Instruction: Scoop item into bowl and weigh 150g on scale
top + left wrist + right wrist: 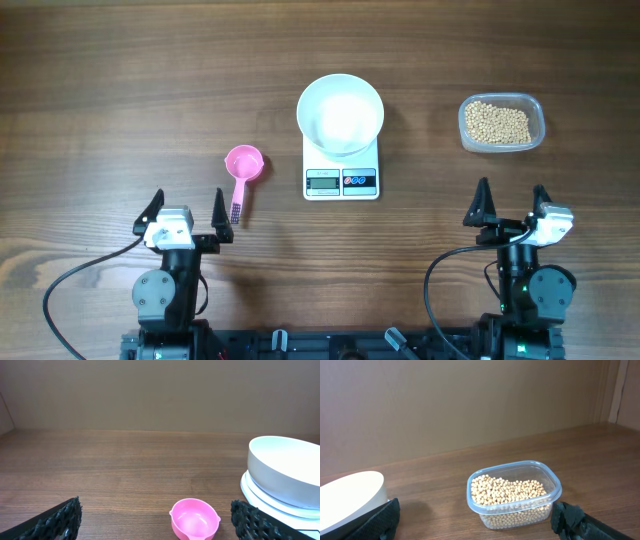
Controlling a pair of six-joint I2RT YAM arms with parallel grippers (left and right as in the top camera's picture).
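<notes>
Step in hand: by my reading, the very start. Nothing is picked up and the pink scoop (244,163) lies untouched on the tabletop (120,90).
Left gripper (188,195): jaws spread wide and empty. The scoop's handle end lies just beside the finger nearer the scale.
Right gripper (511,190): also wide and empty, facing the clear plastic tub (463,120) from some way back.
Soybeans (499,123): all in the tub, which sits to the right of the scale and apart from it. None show in the bowl.
Bowl (340,113): white and deep, resting on the scale's platform.
Scale (342,180): mid-tabletop, with its display and buttons facing the arms.
Doing it well: the handle lies flat and thin, so the left gripper should turn to close across its width. It should grip low on the ribbed end, so the cup stays level when lifted. The tub is light and may slide under a push, so the right gripper could steady its wall. Small scoops near the end would help avoid overshooting the target weight.
Hard to make out: the display's digits are too small to read, so I cannot tell whether it is zeroed with the bowl on. The left wrist view cuts off the scoop's handle. Both wrist views hide the bowl's inside. How deep the beans lie in the tub is unclear.
</notes>
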